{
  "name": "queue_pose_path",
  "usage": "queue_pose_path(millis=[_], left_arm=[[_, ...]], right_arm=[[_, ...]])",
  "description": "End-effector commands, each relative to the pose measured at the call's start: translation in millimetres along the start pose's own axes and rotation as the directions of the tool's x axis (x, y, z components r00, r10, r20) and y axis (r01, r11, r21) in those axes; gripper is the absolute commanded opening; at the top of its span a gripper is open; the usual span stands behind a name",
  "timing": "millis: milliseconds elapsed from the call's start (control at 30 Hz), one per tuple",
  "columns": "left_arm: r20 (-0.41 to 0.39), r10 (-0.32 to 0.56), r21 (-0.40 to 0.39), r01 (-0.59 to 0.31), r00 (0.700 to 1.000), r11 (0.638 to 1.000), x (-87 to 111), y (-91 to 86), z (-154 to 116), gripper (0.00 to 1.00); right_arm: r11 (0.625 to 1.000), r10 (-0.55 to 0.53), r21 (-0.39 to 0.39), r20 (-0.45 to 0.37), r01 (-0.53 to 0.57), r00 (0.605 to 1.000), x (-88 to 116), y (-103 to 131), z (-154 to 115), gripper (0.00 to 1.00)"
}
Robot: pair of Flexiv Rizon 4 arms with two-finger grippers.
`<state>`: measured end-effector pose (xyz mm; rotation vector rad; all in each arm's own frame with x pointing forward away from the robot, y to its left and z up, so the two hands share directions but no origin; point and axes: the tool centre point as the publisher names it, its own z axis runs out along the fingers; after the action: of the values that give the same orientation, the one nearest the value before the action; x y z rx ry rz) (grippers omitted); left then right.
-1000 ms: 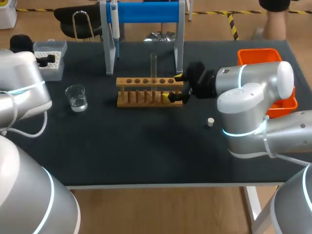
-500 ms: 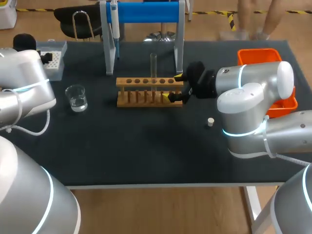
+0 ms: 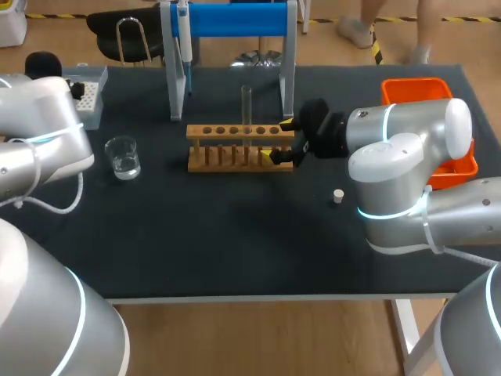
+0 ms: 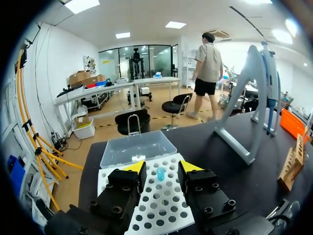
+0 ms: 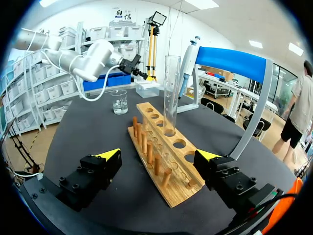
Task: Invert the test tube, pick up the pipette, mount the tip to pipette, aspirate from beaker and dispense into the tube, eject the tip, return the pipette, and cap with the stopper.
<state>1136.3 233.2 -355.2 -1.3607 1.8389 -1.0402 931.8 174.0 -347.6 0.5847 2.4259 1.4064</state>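
The pipette [image 3: 183,39], judged light and rigid, is best gripped at its upper body. The left gripper [image 4: 161,167] and right gripper [image 5: 159,154] are seen with fingers spread.

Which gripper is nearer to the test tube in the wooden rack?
Right. The right gripper is open at the end of the wooden rack, close to the test tube. The left gripper hovers over the tip box, far beyond the rack's other end.

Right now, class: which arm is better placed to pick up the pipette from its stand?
Probably the left: its open pincer hovers over the tip box, on the pipette's side of the stand. The right pincer straddles the rack end.
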Motion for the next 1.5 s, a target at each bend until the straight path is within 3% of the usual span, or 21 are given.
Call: queue_pose_path(millis=[33,1500], left_arm=[[0.004,0.0,0.0,0.0,1.0,1.0,-1.7,0.0,8,0.41],[0.009,0.008,-0.025,-0.008,1.0,1.0,-7.2,7.6,20,0.31]], right_arm=[[1.0,0.0,0.0,0.001,0.0,1.0,0,0,0,1.0],[1.0,0.0,0.0,0.001,0.0,1.0,0,0,0,1.0]])
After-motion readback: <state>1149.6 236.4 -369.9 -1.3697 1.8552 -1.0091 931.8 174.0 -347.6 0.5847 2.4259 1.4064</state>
